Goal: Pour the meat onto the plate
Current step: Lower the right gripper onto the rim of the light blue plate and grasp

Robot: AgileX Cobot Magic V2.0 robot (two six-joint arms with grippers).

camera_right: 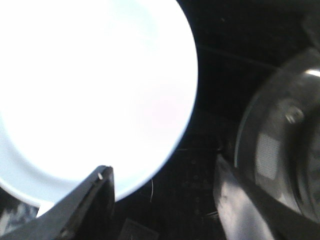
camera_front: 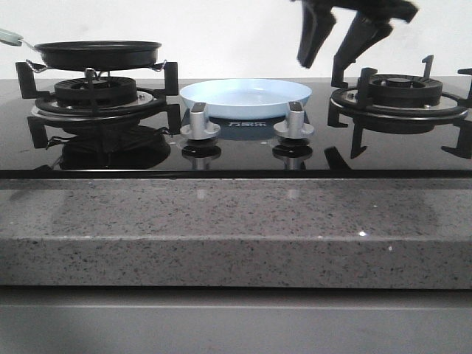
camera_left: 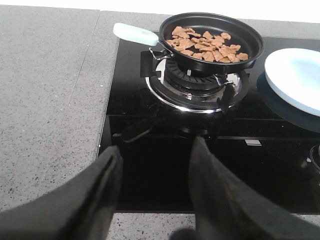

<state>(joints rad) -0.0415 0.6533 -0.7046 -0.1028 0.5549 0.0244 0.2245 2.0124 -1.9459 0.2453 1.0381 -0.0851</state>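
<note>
Jaws of the right gripper (camera_front: 334, 50) stand apart, empty, raised above the pale blue plate (camera_front: 245, 96) between the burners; frying pan (camera_front: 97, 53) sits on the left burner (camera_front: 96, 92). Left wrist view: left gripper (camera_left: 152, 165) parted, empty, near the hob's front edge; meat (camera_left: 206, 45) heaped in the pan. Right wrist view: fingers (camera_right: 95, 197) spread over the plate's rim (camera_right: 160, 165).

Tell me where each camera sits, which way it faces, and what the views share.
Front: low at the counter edge, facing forward over the stove; right gripper hangs open above the plate.
Left wrist: behind the open left gripper, looking at the pan of meat.
Right wrist: looking down past open jaws at the plate.
Shared: the plate appears in all three.
</note>
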